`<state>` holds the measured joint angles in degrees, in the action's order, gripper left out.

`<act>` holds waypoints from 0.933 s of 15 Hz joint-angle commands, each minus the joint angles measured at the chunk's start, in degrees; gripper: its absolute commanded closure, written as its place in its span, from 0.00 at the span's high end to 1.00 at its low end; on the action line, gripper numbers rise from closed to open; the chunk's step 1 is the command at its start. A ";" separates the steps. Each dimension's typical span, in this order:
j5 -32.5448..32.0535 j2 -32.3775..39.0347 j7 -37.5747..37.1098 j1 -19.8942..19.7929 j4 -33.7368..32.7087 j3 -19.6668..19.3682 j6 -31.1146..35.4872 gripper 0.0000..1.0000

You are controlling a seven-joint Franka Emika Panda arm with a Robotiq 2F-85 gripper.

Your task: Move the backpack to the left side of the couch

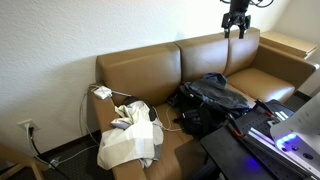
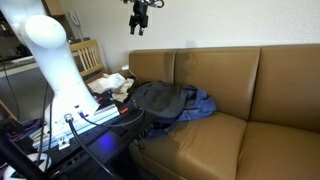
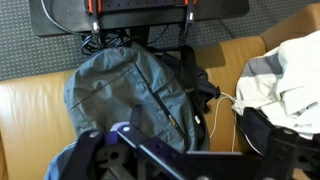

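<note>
A dark grey and blue backpack lies on the middle seat of a brown leather couch, also seen in an exterior view. In the wrist view the backpack lies flat right below the camera, zipper facing up. My gripper hangs high above the couch back, well clear of the backpack, also in an exterior view. Its fingers are spread wide and hold nothing; in the wrist view they frame the bottom edge.
A white cloth bundle with a dark item lies on one end seat, also in the wrist view. A white cable runs beside the backpack. A black stand stands before the couch. A wooden table is at one end.
</note>
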<state>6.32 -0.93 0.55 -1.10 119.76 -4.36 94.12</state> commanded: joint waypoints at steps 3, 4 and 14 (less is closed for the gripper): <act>0.20 6.83 2.33 -0.15 -3.41 1.86 -2.51 1.00; 0.19 7.91 2.42 -0.02 -4.34 2.01 -2.87 1.00; 7.48 27.58 -6.45 2.13 -4.46 4.15 26.94 1.00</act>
<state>12.54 19.61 -2.48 -0.16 115.16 -1.28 111.21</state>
